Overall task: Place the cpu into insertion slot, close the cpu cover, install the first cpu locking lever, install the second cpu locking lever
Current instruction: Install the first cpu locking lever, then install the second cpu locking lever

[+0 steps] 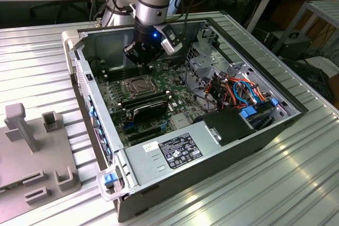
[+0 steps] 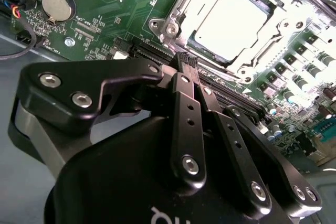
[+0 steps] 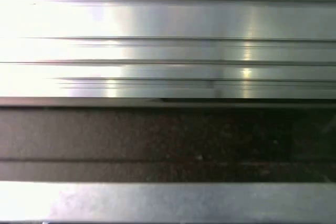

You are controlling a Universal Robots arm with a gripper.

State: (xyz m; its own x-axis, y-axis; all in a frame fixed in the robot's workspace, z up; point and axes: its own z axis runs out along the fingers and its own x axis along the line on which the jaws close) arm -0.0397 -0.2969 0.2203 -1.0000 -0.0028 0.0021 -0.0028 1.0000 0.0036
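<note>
You see the open black-and-silver computer case (image 1: 222, 146) lying on the ribbed metal table (image 1: 296, 183). Inside it, the silvery-tan square cpu (image 1: 139, 84) sits in the insertion slot under the thin metal cpu cover (image 2: 210, 3), with the black pincer (image 1: 140, 63) just behind. A grey fixture plate (image 1: 32, 152) lies at the exterior view's left.

In the first wrist view I see a ribbed metal surface (image 3: 168, 45), bright with reflections, crossed by long straight grooves. Beside it runs a dark band (image 3: 168, 140), then a grey metal edge (image 3: 168, 200).
</note>
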